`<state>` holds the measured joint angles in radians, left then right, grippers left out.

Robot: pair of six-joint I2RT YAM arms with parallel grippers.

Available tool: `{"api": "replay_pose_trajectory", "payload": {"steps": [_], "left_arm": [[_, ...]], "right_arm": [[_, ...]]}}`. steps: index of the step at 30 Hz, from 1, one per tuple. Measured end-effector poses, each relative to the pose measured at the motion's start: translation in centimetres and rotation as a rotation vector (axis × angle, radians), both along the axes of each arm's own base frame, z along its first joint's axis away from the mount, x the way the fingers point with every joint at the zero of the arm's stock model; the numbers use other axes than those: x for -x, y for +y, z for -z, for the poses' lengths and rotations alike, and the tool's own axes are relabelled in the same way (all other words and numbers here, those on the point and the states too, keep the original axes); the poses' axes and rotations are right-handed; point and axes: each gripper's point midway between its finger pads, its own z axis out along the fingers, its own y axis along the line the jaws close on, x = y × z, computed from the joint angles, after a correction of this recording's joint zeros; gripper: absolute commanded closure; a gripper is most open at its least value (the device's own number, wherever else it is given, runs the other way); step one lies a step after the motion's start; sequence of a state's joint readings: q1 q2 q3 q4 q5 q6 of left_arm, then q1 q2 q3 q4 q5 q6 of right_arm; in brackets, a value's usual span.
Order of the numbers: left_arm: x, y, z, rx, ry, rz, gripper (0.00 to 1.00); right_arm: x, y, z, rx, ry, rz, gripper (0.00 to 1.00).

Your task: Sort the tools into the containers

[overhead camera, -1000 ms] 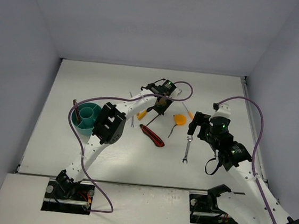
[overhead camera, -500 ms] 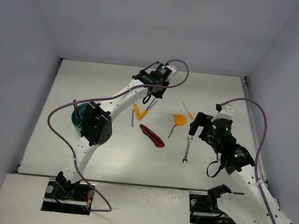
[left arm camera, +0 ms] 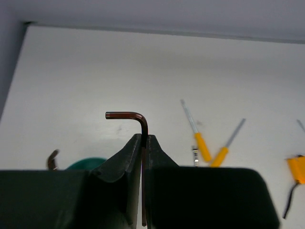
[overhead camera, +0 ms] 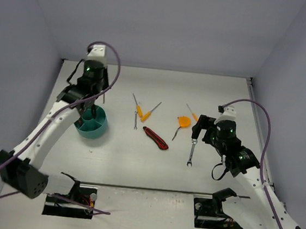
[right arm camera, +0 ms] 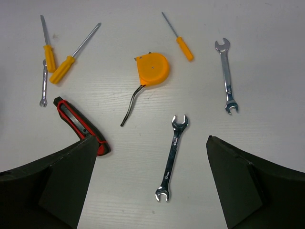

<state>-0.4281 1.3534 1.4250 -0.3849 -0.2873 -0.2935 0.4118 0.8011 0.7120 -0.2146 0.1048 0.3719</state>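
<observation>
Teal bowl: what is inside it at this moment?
Inner dividers show in the teal bowl, and a standing hex key's bent end rises at its rim. The left gripper, shut on a second hex key, covers the rest.

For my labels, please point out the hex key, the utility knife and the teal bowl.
hex key [left arm camera: 125, 115], left wrist view, short arm.
utility knife [right arm camera: 74, 118], right wrist view, handle middle.
teal bowl [overhead camera: 97, 132], top view, outer wall.

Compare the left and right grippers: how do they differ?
The left gripper is shut on a hex key; the right gripper is open and empty. The left hangs by the bowl; the right above a wrench. Both are clear of the table.
</observation>
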Motion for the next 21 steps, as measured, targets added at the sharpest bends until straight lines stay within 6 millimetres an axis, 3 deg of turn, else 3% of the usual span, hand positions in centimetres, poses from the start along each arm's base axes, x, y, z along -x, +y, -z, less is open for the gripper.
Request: {"api": "replay_pose_trajectory", "payload": {"steps": [4, 9, 12, 15, 21], "left_arm": [[2.7, 7.0, 1.9, 0.013, -0.022, -0.161, 1.0], [5.6, 12.9, 4.1, 0.036, -0.061, -0.308, 1.0], [5.6, 14.8, 4.8, 0.041, -0.079, -0.36, 1.0], [4.3, 16.4, 5.6, 0.056, -0.103, -0.395, 1.0], [3.3, 18.2, 10.0, 0.042, -0.046, -0.43, 1.0]], "right_arm": [[0.2, 0.5, 0.0, -0.008, 0.004, -0.029, 0.05], [0.4, 1.1, 0.1, -0.022, 0.01, -0.065, 0.05], [0.6, 1.2, 0.1, -0.027, 0.007, -0.075, 0.05], [0.8, 1.4, -0.2, -0.038, -0.002, -0.091, 0.04], [1.2, 1.6, -1.0, -0.059, -0.031, -0.11, 0.04]]}}
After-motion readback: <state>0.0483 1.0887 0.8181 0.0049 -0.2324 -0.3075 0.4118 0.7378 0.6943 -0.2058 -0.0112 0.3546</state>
